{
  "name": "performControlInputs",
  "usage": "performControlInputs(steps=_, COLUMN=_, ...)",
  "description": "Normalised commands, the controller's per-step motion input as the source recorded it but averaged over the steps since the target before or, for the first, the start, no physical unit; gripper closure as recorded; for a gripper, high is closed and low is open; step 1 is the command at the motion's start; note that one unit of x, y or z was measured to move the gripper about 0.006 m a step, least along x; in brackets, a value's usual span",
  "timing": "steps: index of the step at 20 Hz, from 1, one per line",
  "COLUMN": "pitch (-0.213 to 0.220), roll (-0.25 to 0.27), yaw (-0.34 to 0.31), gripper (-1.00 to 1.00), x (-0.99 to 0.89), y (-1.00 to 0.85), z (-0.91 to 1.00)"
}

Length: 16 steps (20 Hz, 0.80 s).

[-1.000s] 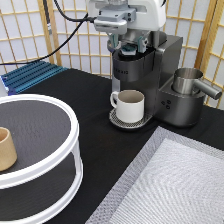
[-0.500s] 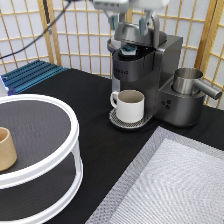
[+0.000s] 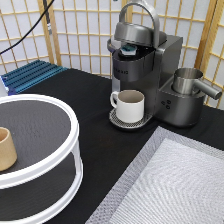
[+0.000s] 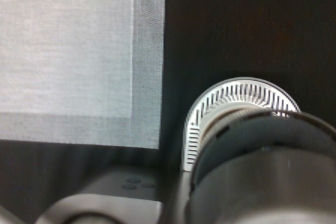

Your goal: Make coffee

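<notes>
The coffee machine [image 3: 167,65] stands at the exterior view's top right with its lid [image 3: 137,31] raised. The coffee, a pod with a teal top [image 3: 129,48], sits in the open chamber under the lid. A cream-white mug [image 3: 131,105] stands on the drip tray [image 3: 116,119] below the spout. The gripper does not show in the exterior view. The wrist view looks down from above the machine's dark rounded top [image 4: 262,165] onto the drip tray grille [image 4: 229,95].
A tan handleless cup [image 3: 6,148] stands on a white two-tier round stand [image 3: 47,172] at the exterior view's left. A grey mat [image 3: 175,185] covers the bottom right. A metal jug [image 3: 187,82] sits on the machine's side. A blue rack [image 3: 32,75] lies at top left.
The gripper, which was over the machine's top, has risen out of the exterior view. The lid now stands open with the pod showing.
</notes>
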Motion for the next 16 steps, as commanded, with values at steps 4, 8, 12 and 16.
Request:
performControlInputs(steps=4, pitch=0.024, roll=-0.087, yaw=-0.002, gripper=-1.00, x=-0.12, y=-0.11, z=-0.28)
performControlInputs(steps=8, pitch=0.000, roll=-0.057, yaw=-0.025, gripper=-1.00, x=-0.32, y=-0.23, z=-0.30)
performControlInputs(steps=12, pitch=0.000, roll=-0.047, yaw=-0.008, gripper=-1.00, x=-0.19, y=-0.11, z=-0.38)
performControlInputs(steps=16, pitch=0.000, roll=-0.048, yaw=0.000, gripper=-1.00, x=-0.03, y=0.01, z=-0.24)
